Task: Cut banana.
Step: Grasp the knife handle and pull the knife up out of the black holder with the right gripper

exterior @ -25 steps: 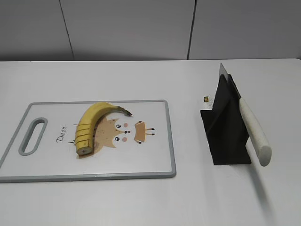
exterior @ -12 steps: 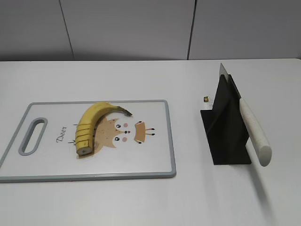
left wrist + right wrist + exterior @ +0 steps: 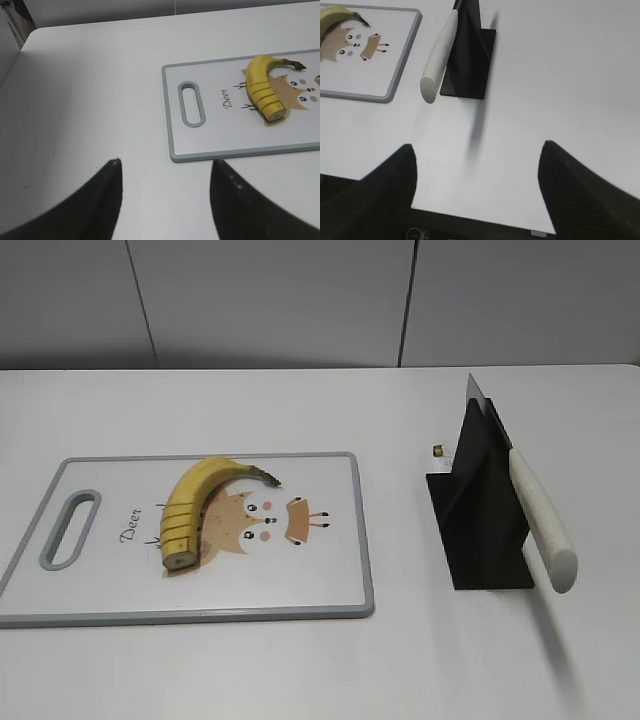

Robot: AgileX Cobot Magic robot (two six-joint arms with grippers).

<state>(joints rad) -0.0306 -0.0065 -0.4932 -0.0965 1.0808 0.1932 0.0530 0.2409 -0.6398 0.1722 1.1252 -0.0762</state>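
Observation:
The yellow banana (image 3: 195, 502) lies on a white cutting board (image 3: 300, 580) with a grey rim and a deer print. Its thick part carries slice lines and ends in a flat cut face. It also shows in the left wrist view (image 3: 262, 82) and partly in the right wrist view (image 3: 335, 15). A knife with a white handle (image 3: 540, 520) rests in a black stand (image 3: 478, 515), also in the right wrist view (image 3: 439, 55). My left gripper (image 3: 165, 170) is open and empty over bare table left of the board. My right gripper (image 3: 477, 155) is open and empty near the table's front edge. Neither gripper shows in the exterior view.
A small brass-coloured object (image 3: 437, 450) lies on the table behind the knife stand. The board has a slot handle (image 3: 70, 528) at its left end. The table's front edge (image 3: 480, 222) runs just below my right gripper.

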